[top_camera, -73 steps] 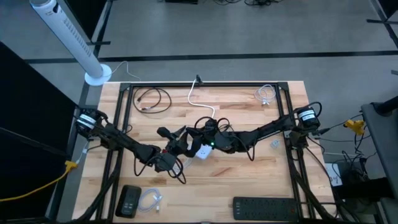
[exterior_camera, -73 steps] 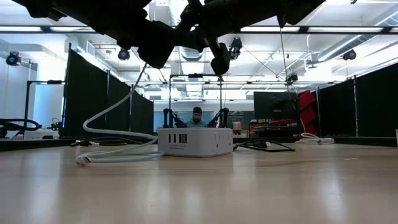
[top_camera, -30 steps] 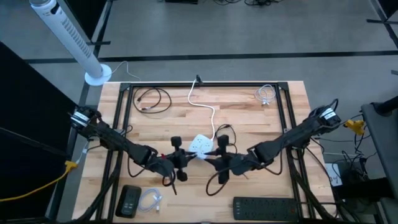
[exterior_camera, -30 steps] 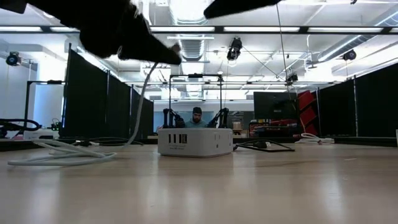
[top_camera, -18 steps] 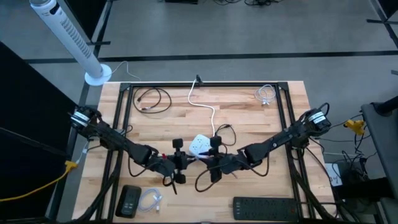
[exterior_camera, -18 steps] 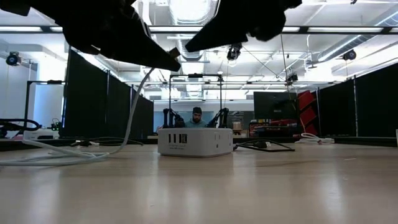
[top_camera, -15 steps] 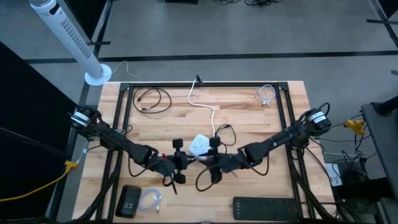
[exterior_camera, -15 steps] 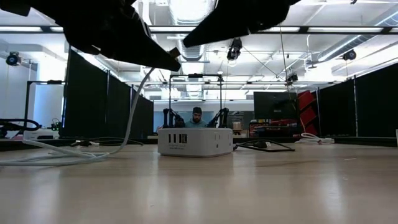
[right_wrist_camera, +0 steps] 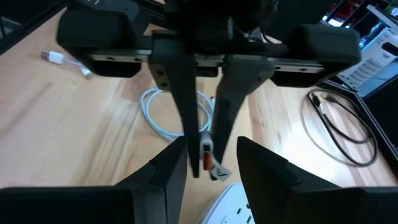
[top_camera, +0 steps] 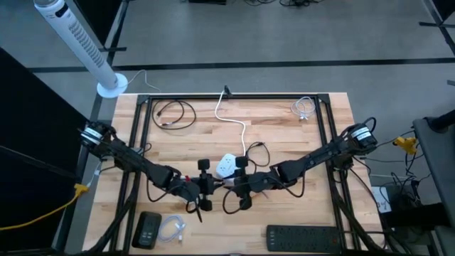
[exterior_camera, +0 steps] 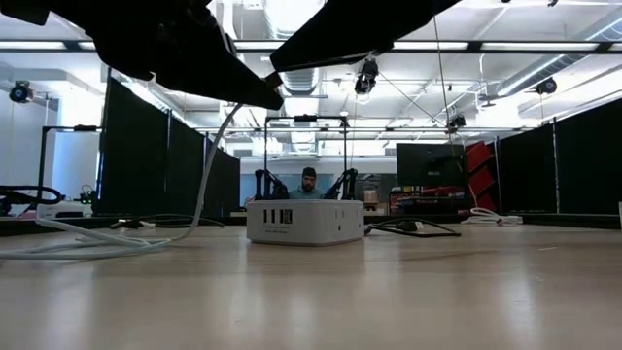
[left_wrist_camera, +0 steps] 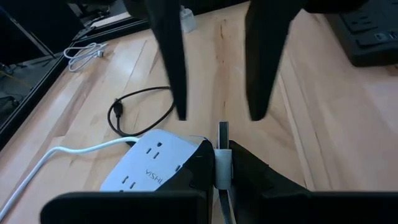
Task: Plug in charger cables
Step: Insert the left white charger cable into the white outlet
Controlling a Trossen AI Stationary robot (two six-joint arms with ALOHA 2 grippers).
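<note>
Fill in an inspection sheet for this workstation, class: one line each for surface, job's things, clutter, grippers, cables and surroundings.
Surface: wooden table, inside a black frame.
Job's things: white USB plug pinched upright in the left gripper; white socket cube just behind both grippers.
Clutter: black power strip at the near edge; black box near left.
Grippers: left shut on the plug; right gripper open, fingers either side of the plug tip, facing the left.
Cables: black coil far left; white coil far right; white coil near left.
Surroundings: a person sits beyond the table; white tower fan.
</note>
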